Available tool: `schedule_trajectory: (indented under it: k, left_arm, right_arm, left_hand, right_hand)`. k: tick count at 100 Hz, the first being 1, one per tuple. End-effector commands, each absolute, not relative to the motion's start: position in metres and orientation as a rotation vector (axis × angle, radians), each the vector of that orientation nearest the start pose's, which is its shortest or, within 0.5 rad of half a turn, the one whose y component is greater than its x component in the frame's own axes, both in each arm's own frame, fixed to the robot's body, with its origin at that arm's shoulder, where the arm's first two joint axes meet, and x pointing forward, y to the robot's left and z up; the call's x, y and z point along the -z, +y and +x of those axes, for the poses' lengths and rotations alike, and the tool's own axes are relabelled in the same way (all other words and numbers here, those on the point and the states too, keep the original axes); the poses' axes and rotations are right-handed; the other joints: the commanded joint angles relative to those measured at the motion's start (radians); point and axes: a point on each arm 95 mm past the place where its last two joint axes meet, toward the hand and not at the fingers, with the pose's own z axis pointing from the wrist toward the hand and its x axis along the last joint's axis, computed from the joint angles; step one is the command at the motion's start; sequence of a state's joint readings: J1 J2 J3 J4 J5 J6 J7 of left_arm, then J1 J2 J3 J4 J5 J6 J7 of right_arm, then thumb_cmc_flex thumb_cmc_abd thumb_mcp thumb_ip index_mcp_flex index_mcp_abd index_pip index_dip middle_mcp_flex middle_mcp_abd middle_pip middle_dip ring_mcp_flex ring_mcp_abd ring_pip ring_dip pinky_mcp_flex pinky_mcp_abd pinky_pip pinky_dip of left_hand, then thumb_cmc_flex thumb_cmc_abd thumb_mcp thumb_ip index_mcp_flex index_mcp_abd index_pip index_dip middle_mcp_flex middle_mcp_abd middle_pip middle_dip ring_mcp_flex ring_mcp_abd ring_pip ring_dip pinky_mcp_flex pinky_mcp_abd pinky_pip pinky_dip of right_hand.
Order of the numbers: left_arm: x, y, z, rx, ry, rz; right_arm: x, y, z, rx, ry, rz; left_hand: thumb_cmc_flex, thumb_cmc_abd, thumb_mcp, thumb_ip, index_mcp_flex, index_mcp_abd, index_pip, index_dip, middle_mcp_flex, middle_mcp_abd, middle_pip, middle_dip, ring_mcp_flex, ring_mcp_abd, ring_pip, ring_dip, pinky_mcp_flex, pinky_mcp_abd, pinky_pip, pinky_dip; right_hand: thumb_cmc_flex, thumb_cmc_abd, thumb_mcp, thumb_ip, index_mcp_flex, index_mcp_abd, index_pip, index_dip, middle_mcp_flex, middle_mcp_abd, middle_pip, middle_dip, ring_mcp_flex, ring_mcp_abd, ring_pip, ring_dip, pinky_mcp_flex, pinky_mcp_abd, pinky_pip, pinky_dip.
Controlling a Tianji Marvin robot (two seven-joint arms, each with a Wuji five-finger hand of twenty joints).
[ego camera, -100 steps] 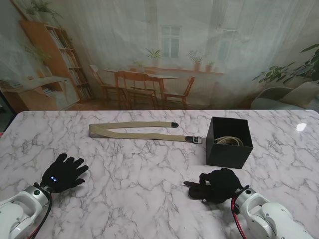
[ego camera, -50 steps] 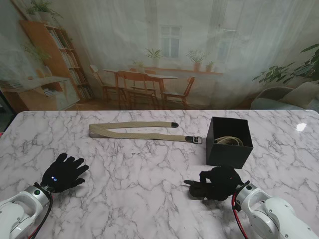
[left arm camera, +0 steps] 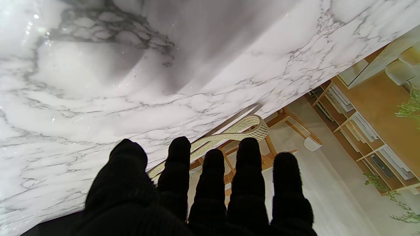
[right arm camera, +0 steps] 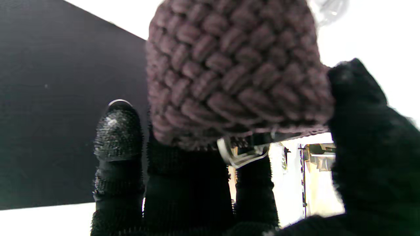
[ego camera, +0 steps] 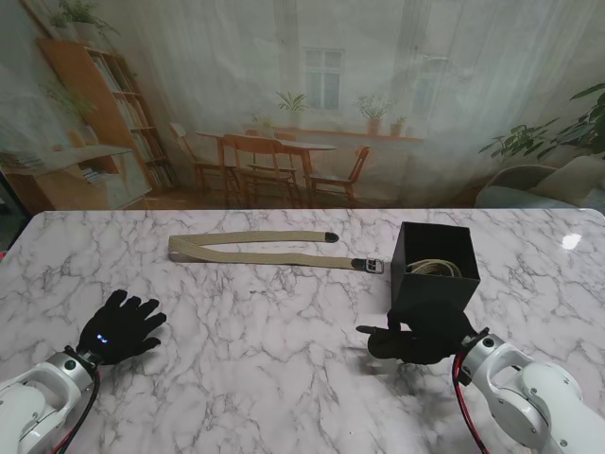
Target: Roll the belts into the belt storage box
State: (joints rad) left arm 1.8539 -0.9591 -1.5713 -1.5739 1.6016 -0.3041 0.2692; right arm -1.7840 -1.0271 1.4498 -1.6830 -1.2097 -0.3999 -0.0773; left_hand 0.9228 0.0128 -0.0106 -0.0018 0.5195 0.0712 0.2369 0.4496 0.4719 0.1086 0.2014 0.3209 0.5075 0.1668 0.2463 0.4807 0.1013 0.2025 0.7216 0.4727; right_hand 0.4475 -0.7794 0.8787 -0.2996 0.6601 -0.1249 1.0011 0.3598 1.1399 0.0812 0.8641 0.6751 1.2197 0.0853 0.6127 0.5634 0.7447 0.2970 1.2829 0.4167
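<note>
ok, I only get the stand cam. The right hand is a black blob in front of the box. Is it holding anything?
Observer: Yes. The right wrist cam shows the right hand shut on a rolled braided belt, dark brownish, between thumb and fingers.
Operator: Can you see its buckle?
Observer: A metal buckle pokes out at the roll's edge, against the fingers.
Operator: How close is the box?
Observer: The black box wall fills the view right beside the roll. I can't tell if they touch.
Operator: Left hand?
Observer: The left hand is open and empty. The tan belt has its folded end ahead of the fingertips, apart from them.
</note>
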Motion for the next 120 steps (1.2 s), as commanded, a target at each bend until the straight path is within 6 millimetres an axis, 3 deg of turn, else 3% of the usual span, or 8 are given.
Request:
schedule_trajectory:
  k: [1, 48, 74, 89, 120]
  left_arm:
    - [0.354, 0.139, 0.334, 1.028, 1.821, -0.631]
    - [0.356, 0.142, 0.333, 1.026, 1.809, -0.639]
    - [0.356, 0.143, 0.334, 1.033, 1.807, -0.631]
    - [0.357, 0.142, 0.334, 1.031, 1.809, -0.635]
    - [0.358, 0.138, 0.336, 1.035, 1.818, -0.635]
  right_arm:
    - [0.320, -0.053, 0.347, -1.488, 1.757, 0.859]
    - [0.255, -0.067, 0.344, -1.495, 1.697, 0.699]
    - [0.218, -0.082, 0.353, -1.458, 1.643, 0.604]
    - [0.205, -0.091, 0.366, -1.391, 1.634, 0.541]
    - [0.194, -0.103, 0.412, -1.274, 1.623, 0.471]
  left_hand:
    - [0.012, 0.040, -0.015, -0.017, 0.026, 0.023, 0.018, 0.013, -0.017, 0.026, 0.003, -0.001, -0.009, 0.016, 0.019, 0.005, -0.007, 0.038, -0.005, 0.016]
    - [0.000, 0.033, -0.016, -0.018, 0.050, 0.018, 0.071, 0.060, -0.015, 0.025, 0.002, -0.001, -0.008, 0.015, 0.018, 0.004, -0.008, 0.041, -0.002, 0.018]
    - [-0.003, 0.035, -0.015, -0.017, 0.043, 0.015, 0.066, 0.059, -0.016, 0.024, 0.002, -0.001, -0.009, 0.013, 0.017, 0.004, -0.007, 0.040, -0.001, 0.020]
    - [-0.004, 0.037, -0.015, -0.017, 0.041, 0.016, 0.060, 0.053, -0.017, 0.024, 0.002, -0.001, -0.008, 0.012, 0.017, 0.004, -0.007, 0.040, -0.001, 0.021]
    - [0.005, 0.031, -0.012, -0.017, 0.042, 0.015, 0.061, 0.051, -0.017, 0.023, 0.003, 0.000, -0.008, 0.012, 0.017, 0.005, -0.006, 0.040, 0.000, 0.022]
  right_hand:
    - [0.207, 0.091, 0.172, 0.036, 0.117, -0.161, 0.147, 0.055, 0.100, -0.069, 0.135, 0.043, 0.037, -0.032, 0.027, 0.016, 0.013, -0.012, 0.012, -0.012]
    - [0.205, 0.093, 0.174, 0.036, 0.116, -0.159, 0.147, 0.057, 0.102, -0.075, 0.133, 0.043, 0.041, -0.034, 0.022, 0.018, 0.022, -0.014, 0.009, -0.020]
    - [0.204, 0.093, 0.174, 0.035, 0.120, -0.159, 0.146, 0.059, 0.103, -0.077, 0.131, 0.042, 0.039, -0.038, 0.018, 0.018, 0.022, -0.017, 0.006, -0.024]
    - [0.204, 0.096, 0.171, 0.035, 0.119, -0.161, 0.142, 0.059, 0.101, -0.078, 0.130, 0.043, 0.039, -0.037, 0.016, 0.019, 0.020, -0.018, 0.004, -0.026]
    - [0.199, 0.100, 0.169, 0.035, 0.116, -0.172, 0.136, 0.069, 0.101, -0.084, 0.127, 0.045, 0.040, -0.046, 0.013, 0.021, 0.023, -0.028, 0.003, -0.029]
